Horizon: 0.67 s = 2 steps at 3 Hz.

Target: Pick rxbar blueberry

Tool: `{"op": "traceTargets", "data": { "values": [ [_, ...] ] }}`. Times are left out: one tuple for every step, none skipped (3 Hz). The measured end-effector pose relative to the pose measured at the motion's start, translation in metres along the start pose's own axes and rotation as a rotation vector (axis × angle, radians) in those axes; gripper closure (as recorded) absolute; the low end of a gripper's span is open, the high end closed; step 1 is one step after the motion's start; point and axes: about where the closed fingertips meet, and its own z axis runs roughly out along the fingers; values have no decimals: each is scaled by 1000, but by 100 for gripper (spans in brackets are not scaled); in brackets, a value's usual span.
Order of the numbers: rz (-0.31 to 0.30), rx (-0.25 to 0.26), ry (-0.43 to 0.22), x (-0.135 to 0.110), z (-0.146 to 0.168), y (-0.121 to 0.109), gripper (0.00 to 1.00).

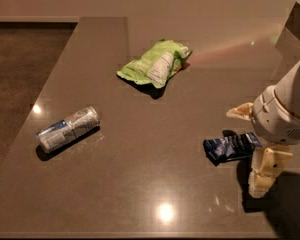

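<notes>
The rxbar blueberry (229, 148) is a small dark navy wrapper with white lettering, lying flat on the brown table (155, 184) at the right. My gripper (253, 145) comes in from the right edge, its white body above the bar's right end. It is open: one pale finger (240, 112) stands behind the bar and the other finger (265, 176) in front of it. The bar's right end lies between them, partly hidden by the gripper body. Nothing is held.
A light-green chip bag (155, 64) lies at the table's middle back. A silver-and-blue drink can (67, 129) lies on its side at the left, near the table's left edge. A dark floor lies beyond that edge.
</notes>
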Motion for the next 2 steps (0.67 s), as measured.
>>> {"op": "traceTargets", "data": {
  "values": [
    [-11,-24,1,2,12,1,18],
    [-13,-39,8,5,18,0,41]
  ]
}}
